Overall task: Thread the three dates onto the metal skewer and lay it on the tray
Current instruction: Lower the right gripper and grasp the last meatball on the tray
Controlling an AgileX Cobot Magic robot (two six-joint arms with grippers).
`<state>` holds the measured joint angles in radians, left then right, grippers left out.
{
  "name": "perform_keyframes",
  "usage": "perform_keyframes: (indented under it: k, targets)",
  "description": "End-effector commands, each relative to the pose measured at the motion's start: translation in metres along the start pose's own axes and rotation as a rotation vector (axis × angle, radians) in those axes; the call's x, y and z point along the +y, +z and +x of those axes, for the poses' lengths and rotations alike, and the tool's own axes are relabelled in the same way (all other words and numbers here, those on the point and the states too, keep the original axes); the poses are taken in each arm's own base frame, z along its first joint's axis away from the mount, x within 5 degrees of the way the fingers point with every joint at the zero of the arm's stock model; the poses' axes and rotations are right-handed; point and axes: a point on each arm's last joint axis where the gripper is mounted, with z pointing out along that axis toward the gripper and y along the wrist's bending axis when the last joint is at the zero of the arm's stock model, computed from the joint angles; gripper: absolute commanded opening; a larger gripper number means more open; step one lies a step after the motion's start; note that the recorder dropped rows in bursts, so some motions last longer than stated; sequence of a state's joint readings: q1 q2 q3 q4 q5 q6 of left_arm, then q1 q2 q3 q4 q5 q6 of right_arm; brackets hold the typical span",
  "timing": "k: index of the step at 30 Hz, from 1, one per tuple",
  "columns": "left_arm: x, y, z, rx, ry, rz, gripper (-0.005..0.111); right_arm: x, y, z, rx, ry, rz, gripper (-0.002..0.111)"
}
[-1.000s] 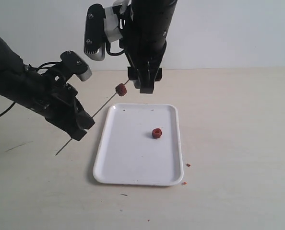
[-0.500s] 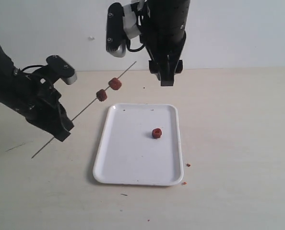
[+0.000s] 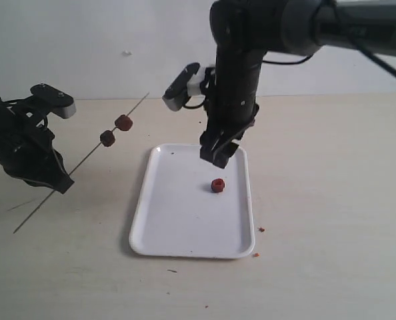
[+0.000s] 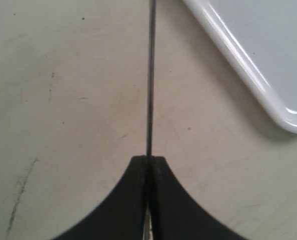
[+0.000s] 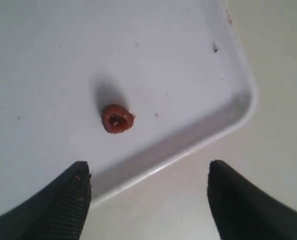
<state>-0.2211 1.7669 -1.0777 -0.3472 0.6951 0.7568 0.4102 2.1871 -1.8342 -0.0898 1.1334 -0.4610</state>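
Note:
My left gripper (image 3: pixel 59 183) is shut on the metal skewer (image 3: pixel 78 163), a thin dark rod held slanting above the table left of the tray; its shaft (image 4: pixel 150 75) runs straight out from the closed jaws. Two dates (image 3: pixel 107 138) (image 3: pixel 123 123) sit threaded on its upper half. The third date (image 3: pixel 217 185) lies loose on the white tray (image 3: pixel 178 227), also seen as a reddish lump (image 5: pixel 117 118). My right gripper (image 3: pixel 218 152) hangs open above the tray's far part, just beyond that date, with nothing between its fingers (image 5: pixel 73 195).
Small reddish crumbs (image 3: pixel 261 230) lie on the pale table right of the tray, and a dark speck (image 3: pixel 173 271) lies in front of it. A white wall (image 3: pixel 85 40) rises behind the table.
My left arm has drawn the skewer with its two dates leftward, away from the tray. My right gripper has come down from high over the table's back to just above the tray near the loose date.

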Motion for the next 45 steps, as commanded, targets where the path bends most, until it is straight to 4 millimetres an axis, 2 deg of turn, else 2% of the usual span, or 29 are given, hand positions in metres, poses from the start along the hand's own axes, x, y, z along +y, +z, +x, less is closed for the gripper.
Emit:
perform_keyframes:
  k: [1,4,8,18,29,37,40,43,45]
  targets:
    - [0.002,-0.005,-0.001,-0.016,-0.011,-0.014,0.000,0.003,0.042,-0.003,0.028,0.134,-0.055,0.064]
    - [0.003,-0.005,-0.002,-0.020,-0.013,-0.015,0.000,0.006,0.062,-0.004,0.041,0.162,-0.063,0.064]
    - [0.003,-0.005,-0.002,-0.020,-0.013,-0.015,0.000,0.005,0.072,-0.005,0.041,0.218,-0.062,0.064]
    - [0.002,-0.005,-0.003,-0.031,-0.025,-0.012,0.000,0.003,0.072,-0.008,0.002,0.262,-0.043,0.059]
    - [0.002,-0.005,-0.003,-0.031,-0.021,-0.012,0.000,0.007,0.073,-0.009,0.006,0.328,-0.088,0.059]
    - [0.002,-0.005,-0.003,-0.031,-0.021,-0.012,0.000,0.012,0.088,-0.003,0.084,0.326,-0.115,0.059]
    - [0.002,-0.005,-0.003,-0.032,-0.021,-0.013,0.000,0.012,0.088,-0.003,0.076,0.327,-0.112,0.051]
    - [0.002,-0.005,-0.003,-0.032,-0.021,-0.013,0.000,0.012,0.088,-0.003,0.076,0.329,-0.112,0.030]
    - [0.002,-0.005,-0.003,-0.033,-0.021,-0.014,0.000,0.012,0.088,-0.003,0.076,0.329,-0.112,0.021]
